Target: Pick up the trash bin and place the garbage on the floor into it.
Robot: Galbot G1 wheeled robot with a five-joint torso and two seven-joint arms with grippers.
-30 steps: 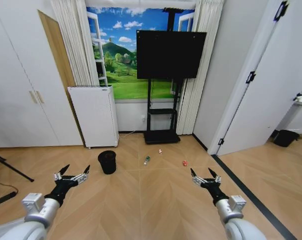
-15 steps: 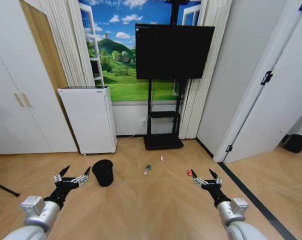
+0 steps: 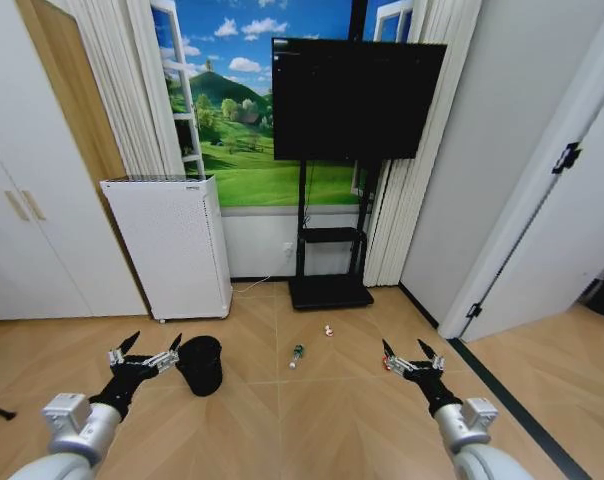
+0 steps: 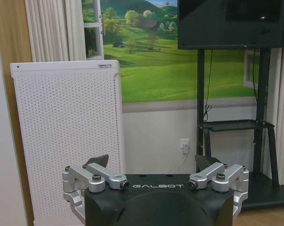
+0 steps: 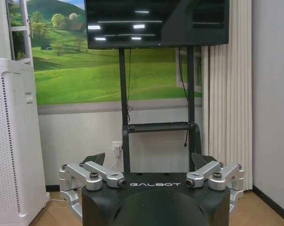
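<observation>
Left arm: reaches forward and low from the near left, forearm angled toward the middle of the room.
Left claw (image 3: 145,349): fingers spread wide, holding nothing, raised above the floor (image 3: 282,420), its right finger tip just beside the trash bin's rim in the head view.
Right arm: reaches forward from the near right, mirroring the left.
Right claw (image 3: 412,354): fingers spread apart, empty, tips pointing toward the far wall.
Trash bin (image 3: 201,364): black mesh, upright on the floor, near of the white appliance (image 3: 172,245).
Green bottle (image 3: 296,355): lying on the floor between the two claws, farther off.
Red-and-white scrap (image 3: 328,329): farther still, just near of the TV stand (image 3: 328,245).
Red can (image 3: 387,361): a red bit right at the right claw's left finger, mostly hidden by it.
</observation>
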